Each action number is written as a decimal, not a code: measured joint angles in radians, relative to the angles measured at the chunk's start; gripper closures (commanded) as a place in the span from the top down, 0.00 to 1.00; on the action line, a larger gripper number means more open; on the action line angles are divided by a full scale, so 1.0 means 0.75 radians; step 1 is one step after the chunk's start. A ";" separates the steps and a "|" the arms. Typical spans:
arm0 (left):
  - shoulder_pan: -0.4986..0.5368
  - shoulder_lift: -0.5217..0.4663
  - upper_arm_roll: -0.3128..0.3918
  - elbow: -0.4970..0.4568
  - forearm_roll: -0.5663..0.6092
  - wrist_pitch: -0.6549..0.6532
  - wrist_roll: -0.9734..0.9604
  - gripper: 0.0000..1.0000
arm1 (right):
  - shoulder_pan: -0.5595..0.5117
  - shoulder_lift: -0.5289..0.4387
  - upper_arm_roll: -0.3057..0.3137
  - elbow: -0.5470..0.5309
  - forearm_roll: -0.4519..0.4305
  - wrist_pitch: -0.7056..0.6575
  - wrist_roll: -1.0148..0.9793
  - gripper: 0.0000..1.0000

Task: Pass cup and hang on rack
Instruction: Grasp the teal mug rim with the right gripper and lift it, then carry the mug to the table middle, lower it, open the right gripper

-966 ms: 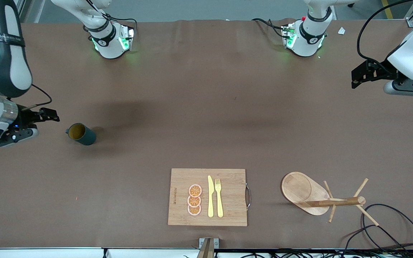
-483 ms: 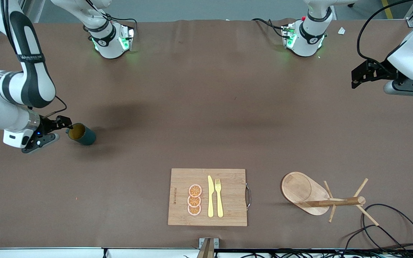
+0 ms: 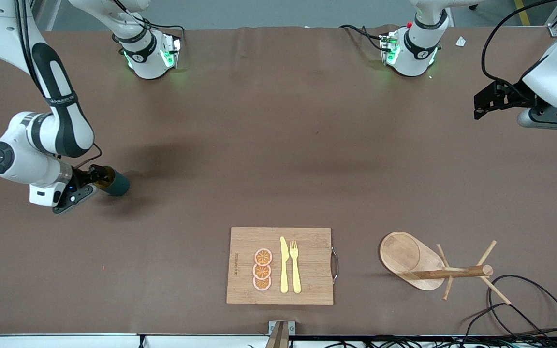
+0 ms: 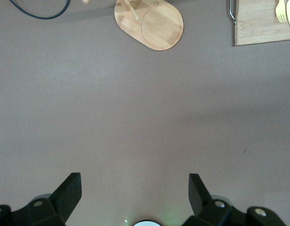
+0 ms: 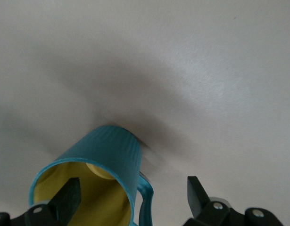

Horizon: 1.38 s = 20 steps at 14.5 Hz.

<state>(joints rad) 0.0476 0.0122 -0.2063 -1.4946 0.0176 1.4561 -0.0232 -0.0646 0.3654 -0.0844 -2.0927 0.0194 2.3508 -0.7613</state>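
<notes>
The dark teal cup (image 3: 118,183) stands upright near the right arm's end of the table, its yellow mouth facing my right gripper (image 3: 95,177). In the right wrist view the cup (image 5: 111,153) fills the lower part. My right gripper (image 5: 130,195) is open, with one finger (image 5: 69,197) inside the cup's mouth and the other finger (image 5: 196,193) outside, past the handle (image 5: 145,202). The wooden rack (image 3: 416,261) stands upright near the left arm's end. Its oval base shows in the left wrist view (image 4: 152,23). My left gripper (image 3: 482,104) (image 4: 134,193) waits open and empty above the table.
A bamboo cutting board (image 3: 307,241) with a yellow knife, a fork and orange slices lies near the table's front edge; its corner shows in the left wrist view (image 4: 262,28). Black cables (image 3: 525,299) loop beside the rack.
My right arm has swung toward the cup and its gripper has closed in, so that one finger is now in the cup's mouth. The cup and the left arm have not moved.
</notes>
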 measured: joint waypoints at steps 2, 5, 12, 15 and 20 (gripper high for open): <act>0.000 0.000 0.000 0.000 0.000 0.000 0.000 1.00 | 0.000 0.004 0.000 -0.036 0.000 0.026 -0.012 0.48; 0.000 0.000 0.000 0.000 0.000 0.000 0.000 1.00 | 0.000 0.004 0.000 -0.042 0.000 0.028 -0.055 0.02; -0.003 0.001 0.000 0.000 0.000 0.000 0.000 1.00 | 0.013 0.000 0.001 0.002 0.000 -0.060 -0.073 0.00; -0.003 0.003 0.000 0.000 0.000 0.000 0.000 1.00 | 0.034 -0.024 0.002 0.074 0.000 -0.194 0.003 0.00; -0.004 0.013 -0.001 0.000 0.000 0.003 0.000 1.00 | 0.223 -0.150 0.010 0.101 0.002 -0.372 0.385 0.00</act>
<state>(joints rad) 0.0444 0.0222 -0.2069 -1.4945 0.0176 1.4582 -0.0232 0.1027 0.2531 -0.0772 -2.0166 0.0209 2.0717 -0.4722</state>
